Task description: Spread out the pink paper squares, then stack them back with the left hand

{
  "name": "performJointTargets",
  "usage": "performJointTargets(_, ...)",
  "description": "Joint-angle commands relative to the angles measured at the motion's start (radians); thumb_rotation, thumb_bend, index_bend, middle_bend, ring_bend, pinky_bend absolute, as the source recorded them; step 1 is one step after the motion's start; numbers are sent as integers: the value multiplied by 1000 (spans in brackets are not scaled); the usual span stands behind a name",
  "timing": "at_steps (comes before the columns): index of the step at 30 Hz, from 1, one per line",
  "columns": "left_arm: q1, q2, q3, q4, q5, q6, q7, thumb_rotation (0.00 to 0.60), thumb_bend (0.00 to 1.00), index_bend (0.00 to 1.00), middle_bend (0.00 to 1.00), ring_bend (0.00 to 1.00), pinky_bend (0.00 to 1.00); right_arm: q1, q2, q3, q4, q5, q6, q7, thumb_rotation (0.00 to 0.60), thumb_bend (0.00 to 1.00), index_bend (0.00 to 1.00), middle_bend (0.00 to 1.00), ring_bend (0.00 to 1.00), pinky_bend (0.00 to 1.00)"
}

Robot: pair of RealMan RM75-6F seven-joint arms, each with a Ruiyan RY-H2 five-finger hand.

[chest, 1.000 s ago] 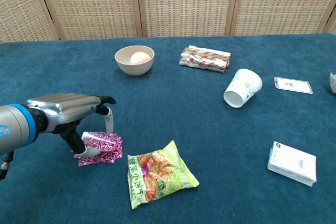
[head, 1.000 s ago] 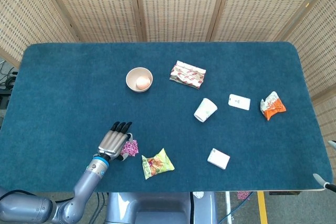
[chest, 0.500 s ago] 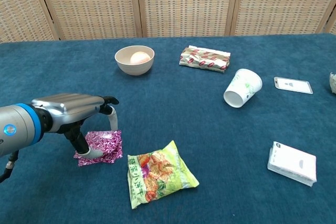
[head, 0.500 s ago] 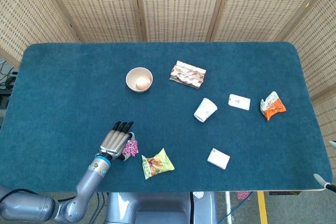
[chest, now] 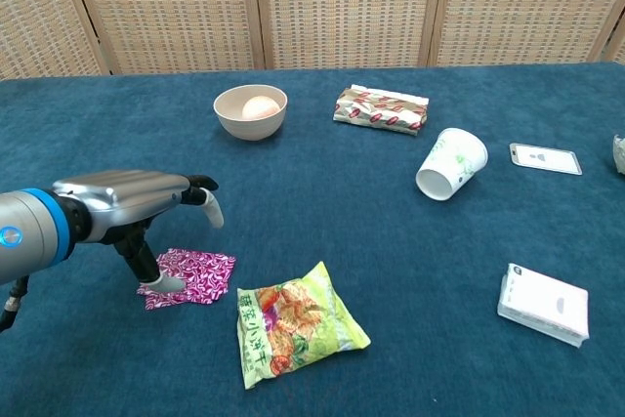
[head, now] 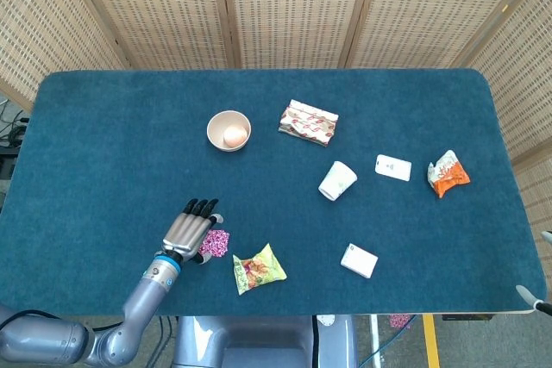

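While the left hand (chest: 127,197) hovers palm-down low over the worktop (chest: 322,202), its thumb reaches down and its tip presses on the near-left part of the pink paper squares (chest: 192,275); the other fingers (chest: 200,187) stretch out flat above the paper, not wrapped around anything, so nothing is gripped. In the head view the same left hand (head: 188,232) shows the squares (head: 215,243) peeking out just right of the fingers. The squares lie flat on the worktop as one overlapping patch; can't tell how many sheets. Green snack bag (chest: 293,324) sits near, right of and closer than the fingers, apart from the paper. Bowl (chest: 251,110) with an egg-like thing is well beyond the fingers. Tipped paper cup (chest: 450,163), red-patterned packet (chest: 381,109), white card (chest: 544,158) and white box (chest: 544,304) are far right. Right hand's fingertips just seen at the right edge of the head view.
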Motion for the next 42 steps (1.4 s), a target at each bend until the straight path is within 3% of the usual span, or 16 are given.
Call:
performJointTargets(1, 19, 24, 0, -14, 32, 17, -32, 582, 249, 220, 0, 0, 0, 1, 1, 0, -1, 0, -1, -1, 600, 128, 174, 211, 0, 0)
performJointTargets(15, 191, 192, 64, -91, 328, 173, -251, 586, 257, 194, 0, 0, 0, 15, 5, 3, -20, -4, -16, -25, 600, 131, 174, 212, 0, 0)
performJointTargets(27, 431, 329, 179, -64, 675, 421, -469, 584, 255, 192, 0, 0, 0, 23, 15, 4, -64, -9, -20, -75, 600, 131, 174, 212, 0, 0)
performJointTargets(34, 527, 367, 218, -57, 755, 479, -513, 583, 254, 192, 0, 0, 0, 26, 22, -1, -85, -15, -25, -104, 600, 131, 175, 211, 0, 0)
performJointTargets(42, 586, 407, 226, -63, 781, 481, -549, 584, 253, 192, 0, 0, 0, 32, 33, -18, -105, -44, -30, -145, 600, 131, 185, 211, 0, 0)
